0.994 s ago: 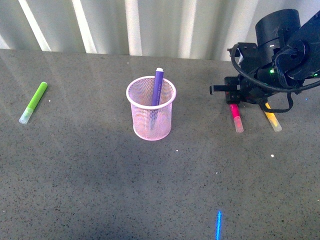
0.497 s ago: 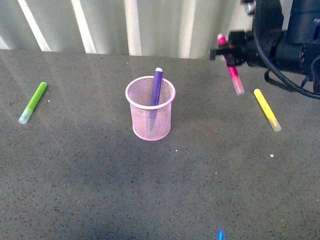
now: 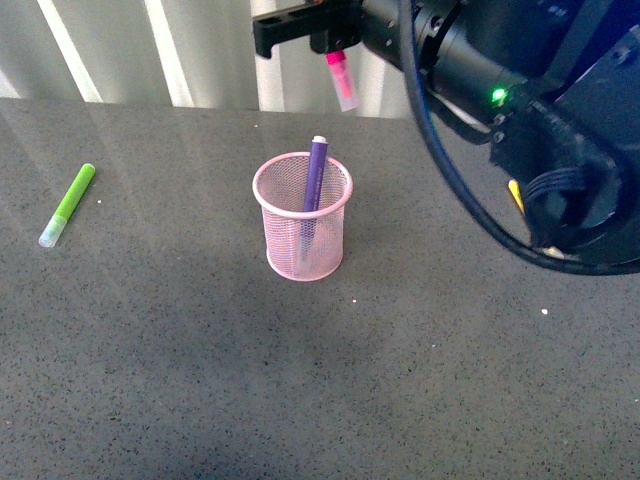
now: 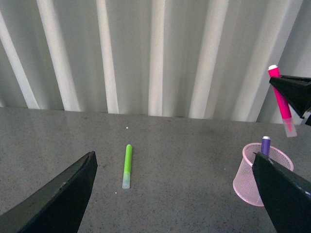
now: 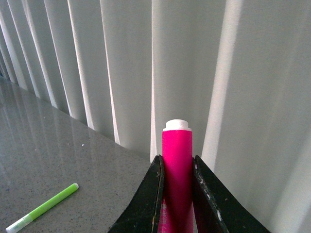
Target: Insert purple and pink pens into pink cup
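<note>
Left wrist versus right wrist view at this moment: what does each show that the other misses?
Only the left wrist view shows the pink cup with the purple pen standing in it, and the pink pen held in the air, higher than the cup. Only the right wrist view shows, close up, the right gripper shut against both sides of that pen's barrel. Both show the pink pen and the lime-green marker lying on the table.

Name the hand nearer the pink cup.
Right. The right hand holds the pink pen above the pink cup; the left hand hangs open, farther off, outside the front view.
</note>
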Available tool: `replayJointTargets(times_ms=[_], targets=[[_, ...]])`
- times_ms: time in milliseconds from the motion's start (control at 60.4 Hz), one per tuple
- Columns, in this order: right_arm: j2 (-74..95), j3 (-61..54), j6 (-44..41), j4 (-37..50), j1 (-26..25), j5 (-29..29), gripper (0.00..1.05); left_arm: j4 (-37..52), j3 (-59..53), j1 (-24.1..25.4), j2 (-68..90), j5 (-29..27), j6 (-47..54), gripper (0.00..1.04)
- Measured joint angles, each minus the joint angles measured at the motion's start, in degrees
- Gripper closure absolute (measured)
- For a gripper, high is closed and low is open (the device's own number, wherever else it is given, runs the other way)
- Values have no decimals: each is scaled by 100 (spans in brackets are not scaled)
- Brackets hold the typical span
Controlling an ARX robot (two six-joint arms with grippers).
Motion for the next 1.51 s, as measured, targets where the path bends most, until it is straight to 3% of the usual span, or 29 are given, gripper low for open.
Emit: replayJointTargets(times_ms=[381, 1243, 1508], targets=[[581, 763, 387, -192, 328, 37, 93, 0, 0, 0, 0, -2, 0, 7], [1263, 994, 481, -420, 337, -20, 92, 0, 0, 0, 0, 0, 0, 7], [1222, 780, 509, -590, 337, 127, 46, 0, 0, 0, 0, -2, 0, 7]])
